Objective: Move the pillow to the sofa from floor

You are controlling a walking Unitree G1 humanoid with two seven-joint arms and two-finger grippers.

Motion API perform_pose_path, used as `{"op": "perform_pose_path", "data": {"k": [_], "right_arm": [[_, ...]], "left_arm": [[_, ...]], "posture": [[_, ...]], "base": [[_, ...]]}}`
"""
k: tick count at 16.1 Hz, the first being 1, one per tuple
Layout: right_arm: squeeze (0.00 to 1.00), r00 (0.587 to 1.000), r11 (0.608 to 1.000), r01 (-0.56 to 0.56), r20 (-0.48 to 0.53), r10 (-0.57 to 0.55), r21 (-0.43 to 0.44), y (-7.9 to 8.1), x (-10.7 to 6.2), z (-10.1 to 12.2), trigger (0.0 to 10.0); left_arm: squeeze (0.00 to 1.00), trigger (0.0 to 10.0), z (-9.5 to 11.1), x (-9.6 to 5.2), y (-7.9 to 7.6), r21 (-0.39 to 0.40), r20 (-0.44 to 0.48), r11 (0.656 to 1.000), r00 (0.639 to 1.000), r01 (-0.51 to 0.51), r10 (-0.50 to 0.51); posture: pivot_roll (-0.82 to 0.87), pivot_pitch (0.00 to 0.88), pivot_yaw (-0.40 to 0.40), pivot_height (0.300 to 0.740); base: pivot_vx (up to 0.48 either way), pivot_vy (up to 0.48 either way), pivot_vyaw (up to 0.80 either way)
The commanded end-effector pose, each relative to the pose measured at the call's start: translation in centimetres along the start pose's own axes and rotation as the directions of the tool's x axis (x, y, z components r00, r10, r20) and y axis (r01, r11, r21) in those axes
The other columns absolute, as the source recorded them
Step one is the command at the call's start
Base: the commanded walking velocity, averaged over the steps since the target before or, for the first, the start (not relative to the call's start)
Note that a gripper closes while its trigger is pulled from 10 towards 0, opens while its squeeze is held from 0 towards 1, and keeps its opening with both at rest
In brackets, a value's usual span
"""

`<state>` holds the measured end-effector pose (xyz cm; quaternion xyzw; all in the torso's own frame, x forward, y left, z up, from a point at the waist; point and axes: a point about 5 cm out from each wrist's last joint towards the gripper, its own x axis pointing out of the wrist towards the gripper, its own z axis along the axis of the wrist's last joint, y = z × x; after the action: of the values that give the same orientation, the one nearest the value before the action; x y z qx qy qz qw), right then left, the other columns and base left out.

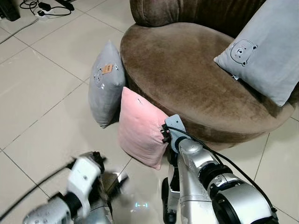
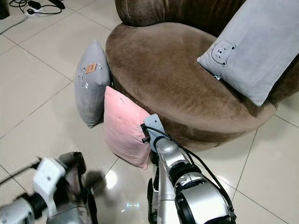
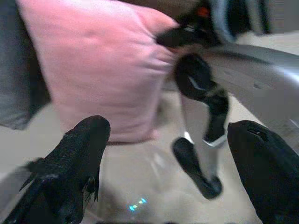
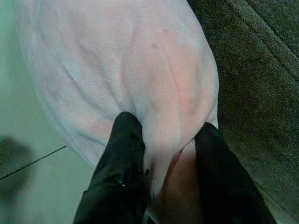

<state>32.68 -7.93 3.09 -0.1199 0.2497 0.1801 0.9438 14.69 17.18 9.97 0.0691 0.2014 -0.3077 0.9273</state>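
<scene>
A pink pillow (image 1: pixel 140 128) stands on its edge on the tiled floor and leans against the front of the round brown sofa (image 1: pixel 187 70). My right gripper (image 4: pixel 166 128) is at the pillow's edge on the sofa side, shut on a pinched fold of pink fabric. Low over the floor in front of the pillow, my left gripper (image 3: pixel 170 130) is open with nothing between its fingers. The left arm (image 1: pixel 84 175) is blurred.
A grey bear-print pillow (image 1: pixel 106 84) stands on the floor just left of the pink one, also leaning on the sofa. A second grey pillow (image 1: pixel 264 51) rests on the seat at the right. Cables and a power strip (image 1: pixel 44 9) lie at the far left.
</scene>
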Motion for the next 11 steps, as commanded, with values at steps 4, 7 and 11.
{"op": "perform_pose_path", "data": {"k": [4,7,11], "right_arm": [[0.0,1.0,1.0,-0.004,-0.013,0.004,-0.004,0.0,0.1,0.0,0.0],[0.0,1.0,1.0,-0.008,-0.002,0.008,-0.011,0.0,0.1,0.3,0.0],[0.0,0.998,0.997,-0.06,0.026,0.061,-0.038,0.5,0.1,0.5,0.0]], "left_arm": [[0.4,10.0,-0.1,0.3,0.0,-0.003,0.011,1.0,1.0,-0.02,0.02],[0.4,10.0,-1.8,0.6,-0.2,-0.015,-0.003,0.999,0.999,-0.042,0.042],[0.41,10.0,-5.5,2.1,-0.4,-0.03,-0.029,0.996,0.996,-0.087,0.086]], "posture": [[0.05,0.186,-0.066,0.474],[0.05,0.122,-0.071,0.474],[0.06,0.015,-0.076,0.474]], "base": [[0.0,0.0,0.0],[0.0,0.0,0.0],[0.0,0.0,0.0]]}}
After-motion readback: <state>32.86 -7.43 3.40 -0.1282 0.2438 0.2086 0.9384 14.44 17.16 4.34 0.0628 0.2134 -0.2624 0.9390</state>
